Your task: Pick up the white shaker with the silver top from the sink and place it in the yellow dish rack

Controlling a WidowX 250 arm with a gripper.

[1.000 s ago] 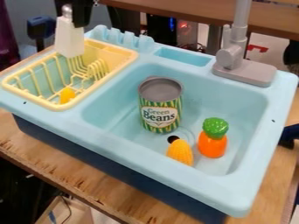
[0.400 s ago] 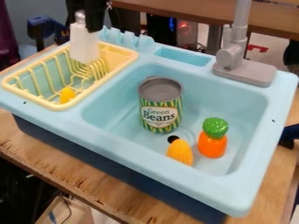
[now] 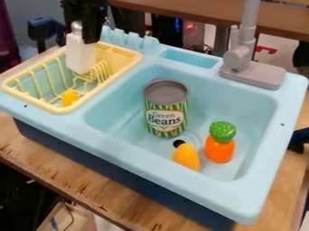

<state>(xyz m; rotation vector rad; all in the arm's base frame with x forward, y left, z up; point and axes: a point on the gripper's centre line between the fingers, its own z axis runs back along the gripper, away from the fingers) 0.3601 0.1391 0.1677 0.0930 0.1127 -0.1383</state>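
Held the bottle (image 3: 80, 55) near its top with the pincer (image 3: 83, 35), closed on it, nearly upright over the rack (image 3: 60, 109). Appeared to be at the stage of handling it low, near the prongs (image 3: 107, 70). Could not tell about contact with them. Called next, probably, for a slow, steady move and careful clearance.

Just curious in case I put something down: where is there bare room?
In the sink, behind the toy carrot, toward the faucet; also between the green beans can and the sink's rack-side wall. It's crowded around the carrot and toy corn, and at the dish rack, where the gripper holds a white bottle.
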